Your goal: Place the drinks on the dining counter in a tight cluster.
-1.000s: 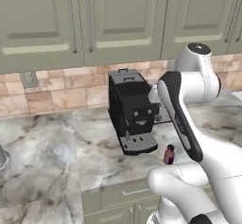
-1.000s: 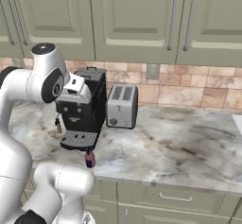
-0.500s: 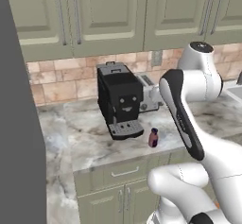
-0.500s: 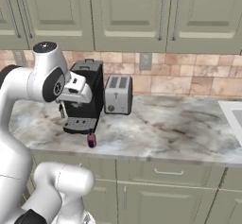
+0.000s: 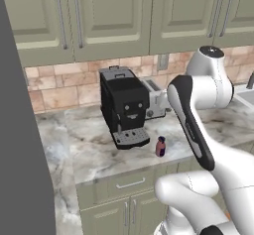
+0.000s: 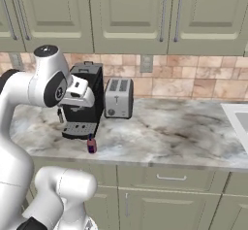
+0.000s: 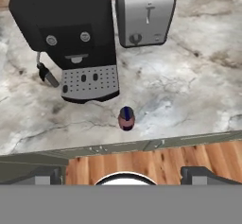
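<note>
One of the drinks, a small red bottle (image 5: 160,146) (image 6: 91,144) with a blue top, stands upright near the front edge of a marble counter under upper cabinets, just right of a coffee machine's drip tray. From the hand view the bottle (image 7: 126,118) sits in the middle, well ahead of my gripper (image 7: 124,175). The gripper is open, its fingertips (image 7: 45,175) spread wide with nothing between them. It hangs in front of the counter edge, apart from the bottle. The dining counter is out of view.
A black coffee machine (image 5: 124,107) (image 6: 82,100) (image 7: 71,38) and a silver toaster (image 5: 156,102) (image 6: 119,98) (image 7: 144,12) stand at the back of the counter (image 6: 169,137). A sink (image 6: 240,122) lies at the right. A tall dark panel (image 5: 20,130) rises at the left.
The whole picture has shifted as the base moved: the dark panel has come in at the left and the sink at the right. The bottle stays beside the coffee machine and the gripper stays open.
</note>
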